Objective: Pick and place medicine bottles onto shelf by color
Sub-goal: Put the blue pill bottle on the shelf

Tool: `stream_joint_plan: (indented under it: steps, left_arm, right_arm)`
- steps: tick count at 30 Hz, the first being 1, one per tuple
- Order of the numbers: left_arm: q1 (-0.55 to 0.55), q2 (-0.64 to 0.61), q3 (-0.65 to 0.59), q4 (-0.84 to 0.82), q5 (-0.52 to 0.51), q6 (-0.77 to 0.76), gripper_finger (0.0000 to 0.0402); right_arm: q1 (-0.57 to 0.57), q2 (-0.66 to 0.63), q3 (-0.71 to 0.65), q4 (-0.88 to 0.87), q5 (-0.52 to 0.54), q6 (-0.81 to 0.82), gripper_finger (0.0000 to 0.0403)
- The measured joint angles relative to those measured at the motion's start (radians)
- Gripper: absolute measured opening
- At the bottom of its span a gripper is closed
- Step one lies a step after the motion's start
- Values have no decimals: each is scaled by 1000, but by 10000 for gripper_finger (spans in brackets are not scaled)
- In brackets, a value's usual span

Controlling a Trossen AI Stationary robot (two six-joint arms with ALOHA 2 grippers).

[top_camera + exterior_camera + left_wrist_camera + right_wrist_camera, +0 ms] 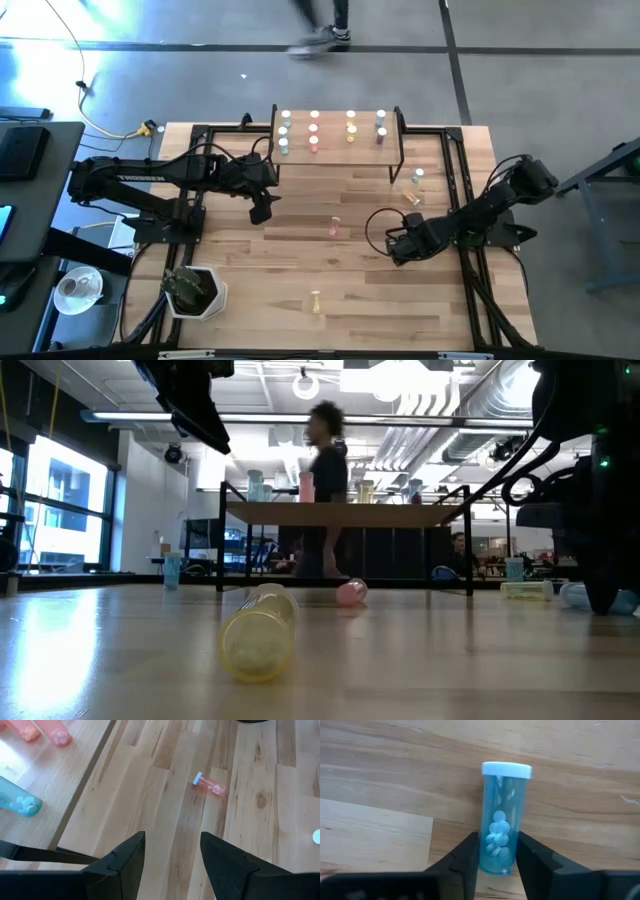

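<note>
Right end effector (495,857) pinches a blue bottle (501,832) on the table; left end effector (172,852) hangs spread

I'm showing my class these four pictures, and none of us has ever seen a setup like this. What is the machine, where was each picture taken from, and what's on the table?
It is a robot with two dark arms at a wooden table. One camera looks down from above, one sits at table height, and one rides on each wrist. The left gripper hangs open, empty, near the small raised shelf, where capped medicine bottles already stand. The right gripper has its fingers around a blue bottle. A pink bottle and a yellow bottle lie loose on the table.
</note>
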Motion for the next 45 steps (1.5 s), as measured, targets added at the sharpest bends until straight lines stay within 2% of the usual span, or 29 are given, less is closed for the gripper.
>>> stream_joint_plan:
  steps: [4,7,11,17,22,34,38,45]
  left_arm:
    - [0,0,0,0,0,0,180]
    - [0,0,0,1,0,0,180]
    - [0,1,0,54,1,-8,180]
    - [0,46,1,184,61,-7,180]
    - [-3,118,1,241,133,33,179]
    - [-58,265,0,489,202,45,166]
    - [-78,270,0,582,244,59,161]
    - [-111,270,0,757,247,71,159]
  right_arm:
    - [0,-5,-1,2,15,-27,82]
    - [0,-12,-2,18,25,-60,77]
    - [0,-41,-4,137,125,-148,79]
    - [-1,-78,-3,481,314,-481,79]
    - [-2,-103,-2,687,398,-755,79]
    - [-49,-118,-2,1054,371,-1359,79]
    - [-56,-155,-2,1110,352,-1502,79]
    - [-70,-195,-2,1214,305,-1711,79]
